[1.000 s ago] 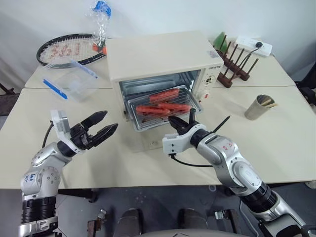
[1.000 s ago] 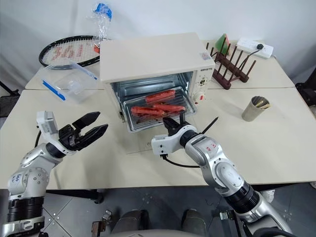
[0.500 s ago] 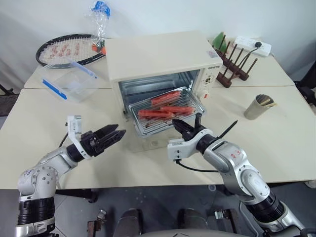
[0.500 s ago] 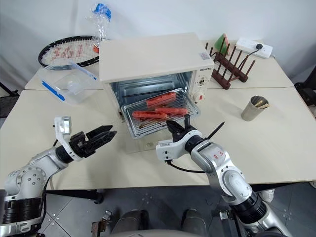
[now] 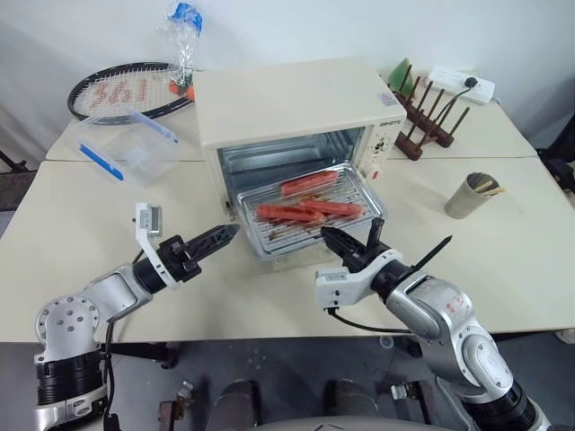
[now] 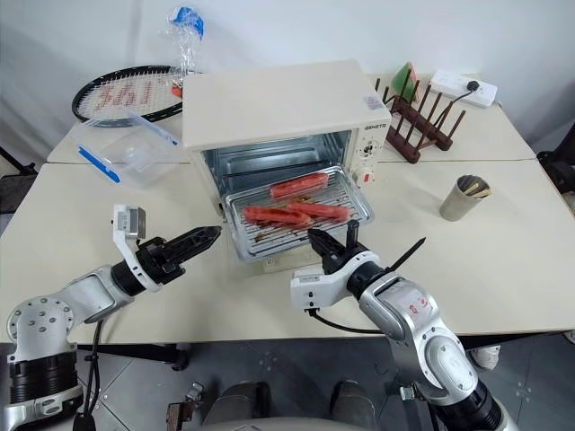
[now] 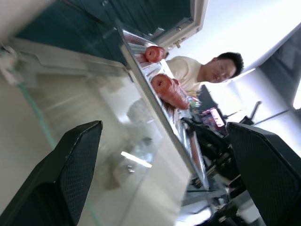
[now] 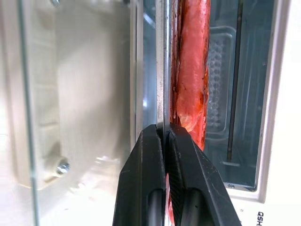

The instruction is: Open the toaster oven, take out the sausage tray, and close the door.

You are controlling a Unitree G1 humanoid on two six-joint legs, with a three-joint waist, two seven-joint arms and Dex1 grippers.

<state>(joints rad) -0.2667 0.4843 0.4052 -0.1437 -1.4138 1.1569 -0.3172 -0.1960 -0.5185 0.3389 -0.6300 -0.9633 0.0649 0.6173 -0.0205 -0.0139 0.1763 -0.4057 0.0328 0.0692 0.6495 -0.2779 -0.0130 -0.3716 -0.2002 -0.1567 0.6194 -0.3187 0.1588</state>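
Walls: plain white surface [image 5: 296,22] behind the tables.
Furniture: cream-topped tables, a front one [image 5: 503,269] and rear ones [image 5: 490,135], pushed together with seams visible.
Floor: grey tiles [image 6: 135,386] below the front edge.
Clutter, rear left: tennis racket [image 5: 112,90], clear plastic box with blue trim [image 5: 126,144], knotted plastic bag [image 5: 182,36].
Clutter, rear right: wooden rack [image 5: 427,121], white power strip [image 5: 463,83], metal cup [image 5: 472,195].
Light: even, soft shadows.

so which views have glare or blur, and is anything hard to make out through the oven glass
Left wrist view: the open door reflects light in pale streaks, and the background is soft and out of focus. Right wrist view: the sausage tray rim and a sausage are sharp, the glass beside them shows milky reflections. Eye views: even light, soft shadows under the toaster oven, no strong glare.
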